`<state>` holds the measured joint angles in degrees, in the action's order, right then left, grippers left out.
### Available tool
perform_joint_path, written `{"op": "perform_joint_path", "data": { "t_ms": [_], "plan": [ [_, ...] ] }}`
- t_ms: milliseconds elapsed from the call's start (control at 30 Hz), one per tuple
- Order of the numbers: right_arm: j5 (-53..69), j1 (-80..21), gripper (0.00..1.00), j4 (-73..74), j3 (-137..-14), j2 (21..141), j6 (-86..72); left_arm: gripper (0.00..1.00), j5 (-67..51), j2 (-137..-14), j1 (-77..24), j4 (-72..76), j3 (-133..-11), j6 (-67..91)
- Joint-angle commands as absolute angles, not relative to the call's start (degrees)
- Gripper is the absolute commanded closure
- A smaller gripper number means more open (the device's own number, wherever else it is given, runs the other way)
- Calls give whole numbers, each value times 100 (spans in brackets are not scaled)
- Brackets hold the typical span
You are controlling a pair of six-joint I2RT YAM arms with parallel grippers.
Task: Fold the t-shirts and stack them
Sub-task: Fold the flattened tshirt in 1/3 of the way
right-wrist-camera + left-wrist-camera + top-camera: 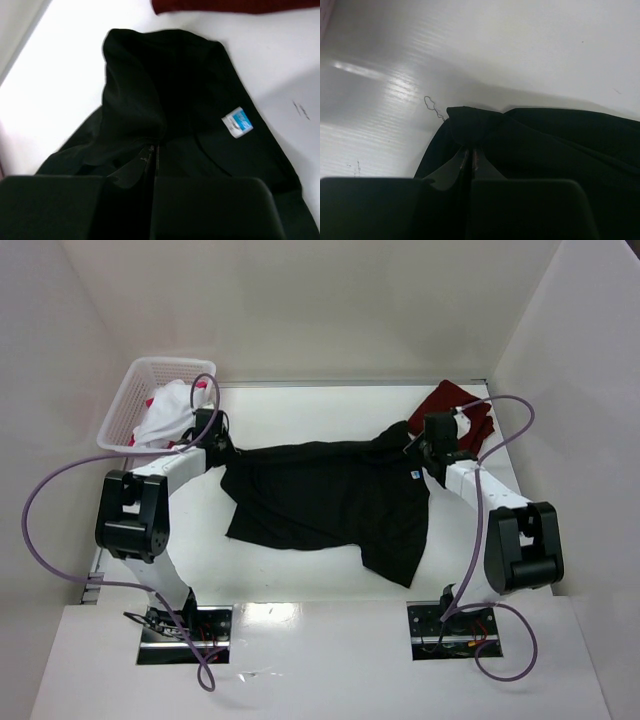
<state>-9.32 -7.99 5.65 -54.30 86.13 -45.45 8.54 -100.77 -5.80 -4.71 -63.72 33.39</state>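
Black t-shirt (330,500) lies spread on the white desk (300,410) between the two arms, in the middle of the scene. Its near edge is uneven. A lobe of cloth, perhaps a sleeve or a turned corner, reaches nearest at the right, while the near left side is drawn back and rumpled. Farther off, along the far edge, both end effectors have hold of it. The left end effector (471,150) is clamped tight on a small bunched corner at the shirt's far left. The right end effector (154,150) is clamped on a fold of cloth at the far right, just beside the neck label (238,122).

The main risk appears to be the left pinch. It takes so little cloth that pulling the arms apart to flatten the shirt could draw the corner out of the jaws and drop that side. The rumpled near edge could also be carried into a fold and leave it crooked. The right end effector is near the maroon t-shirt (452,408) at the far right, so a sweep there could catch and drag it.

The shirt's long axis runs left to right, roughly parallel to the desk's near edge. The neck end is to the right by the label, and the hem is likely to the left. At the far left, the white basket (125,405) holds white and pink-red t-shirts (165,412).
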Motion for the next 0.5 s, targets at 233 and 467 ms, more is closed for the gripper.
{"op": "perform_joint_path", "data": {
  "t_ms": [233, 467],
  "plan": [
    [-1204, -756, 100, 808, -4651, 7989, -5018, 100, 1063, -9562, -571, -369, -5959, 3612],
    [-1204, -756, 100, 914, -4131, 7665, -5265, 100, 1063, -9404, -571, -422, -5845, 3718]
  ]
}}
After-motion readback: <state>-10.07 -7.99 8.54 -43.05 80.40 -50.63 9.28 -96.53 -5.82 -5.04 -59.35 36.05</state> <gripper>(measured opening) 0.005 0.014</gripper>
